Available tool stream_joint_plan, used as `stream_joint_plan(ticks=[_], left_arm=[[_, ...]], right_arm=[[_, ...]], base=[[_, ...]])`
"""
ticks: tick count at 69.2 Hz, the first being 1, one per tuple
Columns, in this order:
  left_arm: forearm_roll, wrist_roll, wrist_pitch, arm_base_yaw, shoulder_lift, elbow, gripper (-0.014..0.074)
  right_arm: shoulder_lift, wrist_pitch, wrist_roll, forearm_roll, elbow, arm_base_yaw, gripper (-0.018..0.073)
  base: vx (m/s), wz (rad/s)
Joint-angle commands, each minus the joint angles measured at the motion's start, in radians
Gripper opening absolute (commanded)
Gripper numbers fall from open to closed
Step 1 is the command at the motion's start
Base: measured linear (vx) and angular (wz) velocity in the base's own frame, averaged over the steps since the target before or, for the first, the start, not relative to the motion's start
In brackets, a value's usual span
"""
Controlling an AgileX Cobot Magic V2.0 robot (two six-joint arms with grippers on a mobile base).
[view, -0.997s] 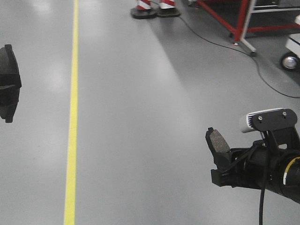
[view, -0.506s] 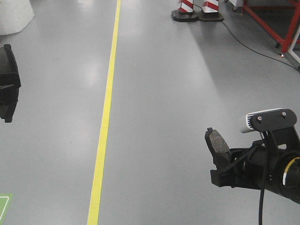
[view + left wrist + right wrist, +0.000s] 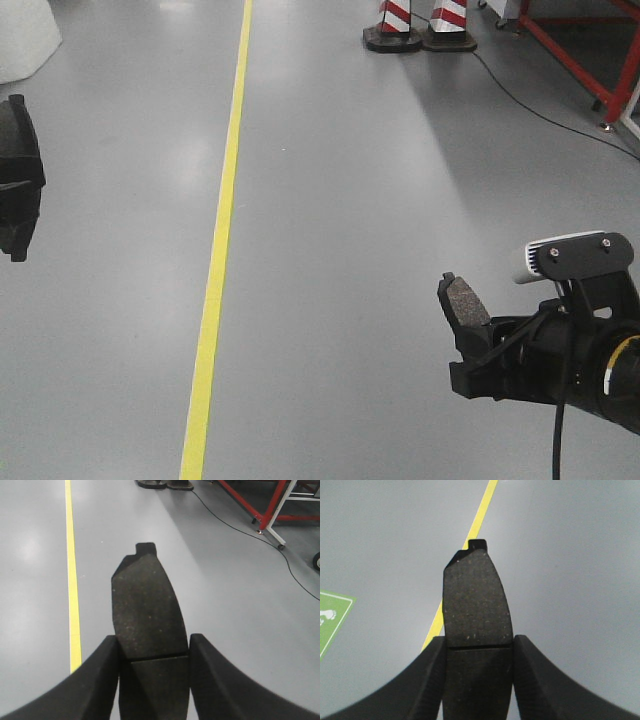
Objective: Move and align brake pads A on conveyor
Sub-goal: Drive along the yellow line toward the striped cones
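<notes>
Clamping pads (image 3: 147, 605) (image 3: 476, 597), both tools (image 3: 152, 640) (image 3: 478, 639); green sign (image 3: 332, 617) right-wrist only.

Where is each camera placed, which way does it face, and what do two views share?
Front view: on the robot, facing forward and down over the floor; shows the right gripper lower right and the left gripper at the left edge.
Left wrist: behind the left gripper, looking along the left brake pad to the floor.
Right wrist: likewise, over the right brake pad.
All three share the yellow line.
</notes>
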Motion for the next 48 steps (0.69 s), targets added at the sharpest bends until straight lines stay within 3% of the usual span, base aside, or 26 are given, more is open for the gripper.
stream_joint_plan(ticks=[1, 48], left_arm=[[0.012, 0.0, -0.086, -0.005, -0.011, -0.026, 0.0199], [0.012, 0.0, -0.086, -0.005, -0.011, -0.026, 0.0199]], right_arm=[[-0.019, -0.075, -0.008, -0.01, -0.029, 0.0, 0.0096], [-0.019, -0.076, -0.008, -0.01, -0.029, 0.0, 0.0096]], base=[[0.35, -0.09], [0.4, -0.01]])
